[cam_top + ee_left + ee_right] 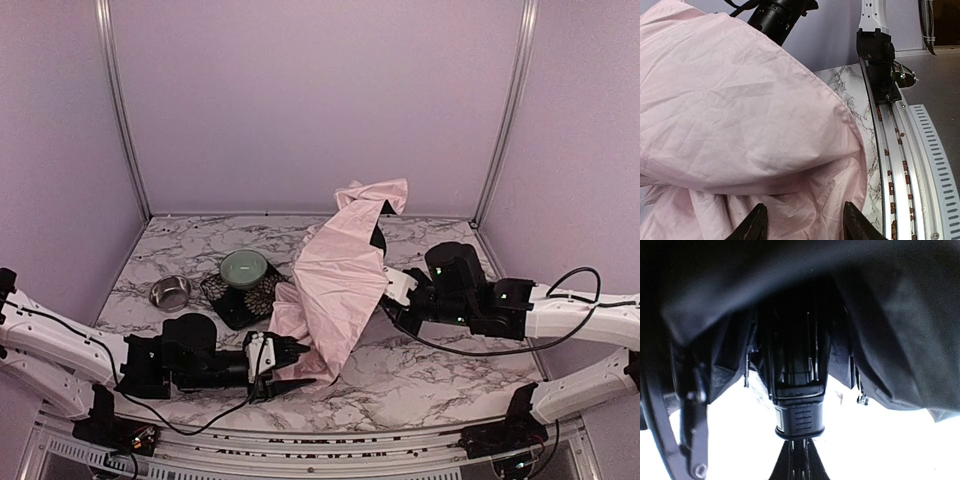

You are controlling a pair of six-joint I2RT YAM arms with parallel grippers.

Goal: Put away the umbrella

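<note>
From above, the marbled surface (440, 370) sits in a booth of lilac walls (300, 100) with metal posts (122, 110) at the back corners. The umbrella (340, 270) stands tilted at the middle, its pink canopy draping down to my left tool (290, 365). My right tool (395, 288) reaches under it from the other side. A green bowl (244, 268) on a dark mat (235, 298) and a steel bowl (170, 292) lie left of it. From my left wrist, the jaws stand apart, released, with pink fabric just before them and a slotted rail (900, 150) along the surface's edge. From my right wrist, under the black lining, the tool is clenched on the umbrella just below its black collar.
</note>
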